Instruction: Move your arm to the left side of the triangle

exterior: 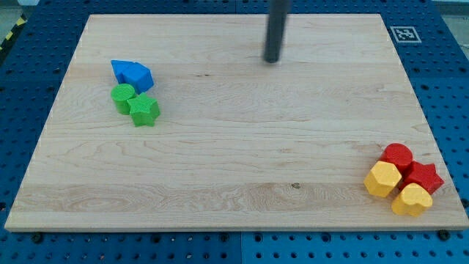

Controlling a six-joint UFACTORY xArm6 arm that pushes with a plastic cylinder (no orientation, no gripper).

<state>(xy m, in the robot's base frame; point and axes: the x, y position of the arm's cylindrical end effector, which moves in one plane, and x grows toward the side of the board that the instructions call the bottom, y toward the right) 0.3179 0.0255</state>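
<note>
A blue triangle-like block (132, 74) lies near the board's left side, toward the view's top. Just below it sit a green cylinder (123, 96) and a green star (144, 110), touching each other. My tip (272, 60) is the end of a dark rod coming down from the view's top centre. It stands on bare wood, far to the right of the blue triangle and apart from every block.
At the view's bottom right is a cluster: a red cylinder (398, 156), a red star (424, 177), a yellow hexagon (383, 179) and a yellow heart (412, 199). The wooden board (234, 147) lies on a blue pegboard. A fiducial marker (404, 34) is at the top right corner.
</note>
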